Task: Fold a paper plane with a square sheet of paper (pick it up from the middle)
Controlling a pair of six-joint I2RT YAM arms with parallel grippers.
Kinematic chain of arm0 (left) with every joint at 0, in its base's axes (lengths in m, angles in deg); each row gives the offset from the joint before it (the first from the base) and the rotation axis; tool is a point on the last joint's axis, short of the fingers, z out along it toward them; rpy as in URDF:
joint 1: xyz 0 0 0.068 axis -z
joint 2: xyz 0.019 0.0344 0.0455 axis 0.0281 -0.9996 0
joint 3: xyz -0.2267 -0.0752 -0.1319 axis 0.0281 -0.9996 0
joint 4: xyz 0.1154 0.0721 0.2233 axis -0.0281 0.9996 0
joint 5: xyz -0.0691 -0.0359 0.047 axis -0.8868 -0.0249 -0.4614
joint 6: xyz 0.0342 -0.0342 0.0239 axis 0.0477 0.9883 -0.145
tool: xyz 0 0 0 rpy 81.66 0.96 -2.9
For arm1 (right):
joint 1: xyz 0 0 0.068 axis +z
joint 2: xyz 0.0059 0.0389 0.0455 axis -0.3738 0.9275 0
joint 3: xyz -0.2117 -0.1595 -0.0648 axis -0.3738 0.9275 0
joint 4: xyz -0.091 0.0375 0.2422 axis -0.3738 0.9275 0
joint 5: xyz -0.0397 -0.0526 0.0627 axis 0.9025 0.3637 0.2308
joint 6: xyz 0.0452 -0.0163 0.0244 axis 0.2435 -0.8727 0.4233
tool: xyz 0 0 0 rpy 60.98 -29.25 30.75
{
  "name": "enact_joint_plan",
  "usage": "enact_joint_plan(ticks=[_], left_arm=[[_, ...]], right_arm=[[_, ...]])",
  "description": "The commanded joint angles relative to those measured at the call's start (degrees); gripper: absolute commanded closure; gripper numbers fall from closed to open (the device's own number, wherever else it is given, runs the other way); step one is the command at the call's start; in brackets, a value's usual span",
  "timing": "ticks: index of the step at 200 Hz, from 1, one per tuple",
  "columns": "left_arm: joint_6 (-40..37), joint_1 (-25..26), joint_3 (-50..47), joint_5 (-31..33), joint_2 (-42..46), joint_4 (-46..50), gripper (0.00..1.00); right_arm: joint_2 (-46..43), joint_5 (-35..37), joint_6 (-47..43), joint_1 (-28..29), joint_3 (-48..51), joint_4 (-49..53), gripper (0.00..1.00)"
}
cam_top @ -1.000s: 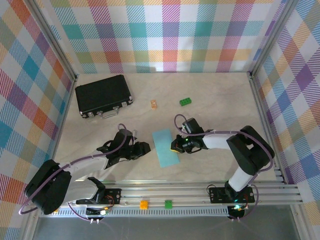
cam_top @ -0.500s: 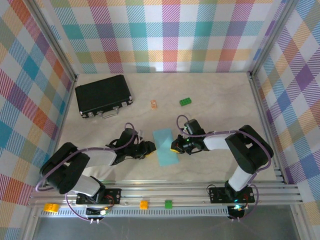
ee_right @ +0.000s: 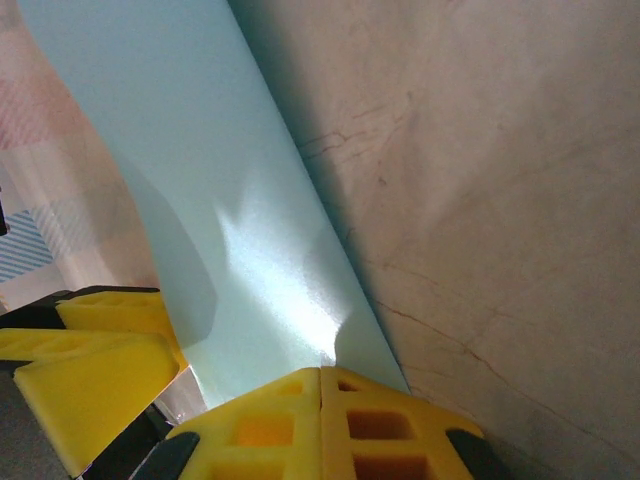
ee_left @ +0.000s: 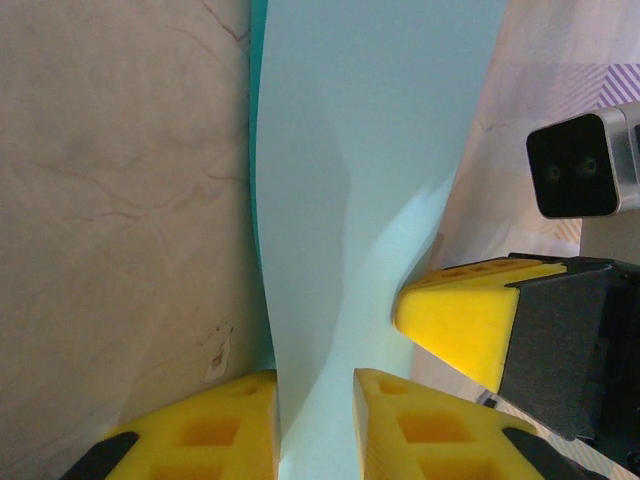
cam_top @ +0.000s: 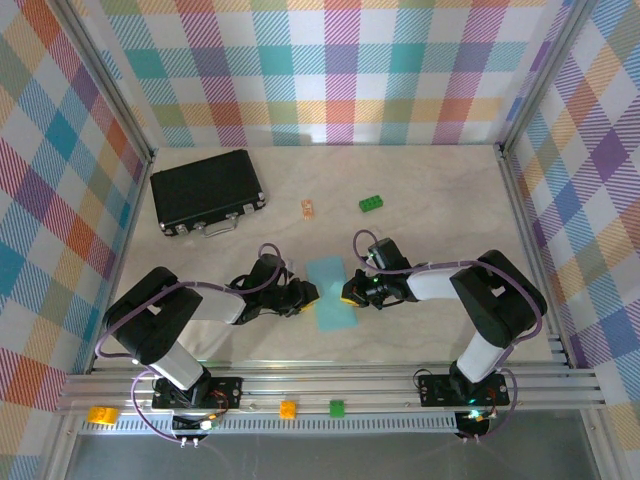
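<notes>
Square sheet of paper (cam_top: pixel 330 296), just 1, lying btwn 2 low-stretched arms: right hand (ee_right: pixel 320 374) clenching its edge, left hand (ee_left: pixel 315 388) straddling opp. edge, released.

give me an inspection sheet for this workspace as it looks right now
surface: pale marbled table, no spills seen
job's things: sheet of paper, light blue, mid-table, no dart shape yet
clutter: black case far left; green brick and orange piece beyond the paper
grippers: left gripper open, the paper's edge in the gap; right gripper shut on the opposite edge
cables: purple cables run along both arms, off the paper
surroundings: checked walls; metal rail at the near edge with small bricks below it
</notes>
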Motion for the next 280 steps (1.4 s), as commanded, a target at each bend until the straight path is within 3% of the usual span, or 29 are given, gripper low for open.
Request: enact_joint_plan(ticks=[1, 22, 53, 71, 90, 131, 177, 197, 223, 245, 280], left_arm=[[0.81, 1.19, 1.13, 0.29, -1.19, -1.97, 0.75], [1.00, 1.28, 0.90, 1.08, 0.03, -1.90, 0.79], [0.65, 1.37, 0.46, 2.41, 1.81, -0.48, 0.95], [0.26, 1.35, 0.74, 2.36, 2.88, 0.91, 1.00], [-0.57, 1.38, 1.81, 2.42, 3.79, 4.80, 1.00], [0.11, 1.46, 2.26, 1.91, 5.89, 7.13, 1.00], [3.30, 1.55, 1.35, 3.17, 10.62, 8.48, 1.00], [3.92, 1.63, 1.08, 4.61, 14.19, 12.08, 1.00], [1.67, 1.59, 1.81, 7.80, 19.53, 20.80, 1.00], [0.83, 1.59, 2.30, 9.63, 21.91, 24.54, 1.00], [0.57, 1.53, 4.16, 8.93, 20.16, 25.16, 1.00]], right_arm=[[1.18, 2.07, 0.29, -0.09, 1.67, 3.98, 0.92], [0.87, 1.77, 0.26, -0.18, 1.73, 3.70, 0.92], [-1.84, 0.26, 0.26, -0.13, 3.13, -1.12, 0.87], [-4.75, 1.27, 0.23, -0.04, 3.25, -2.31, 0.79], [-8.41, 4.48, -2.02, -0.09, 1.25, 2.86, 0.69], [-18.50, 16.43, -10.09, -0.09, -4.02, 14.33, 0.60], [-26.21, 34.86, -21.79, -0.09, -8.86, 20.90, 0.59], [-28.23, 42.85, -26.30, -0.18, -8.79, 19.02, 0.44], [-26.37, 40.06, -34.09, -0.44, -10.30, 18.01, 0.39], [-23.08, 40.65, -33.08, -0.56, -14.09, 25.28, 0.39], [-23.74, 36.45, -33.66, -0.64, -10.33, 22.68, 0.39]])
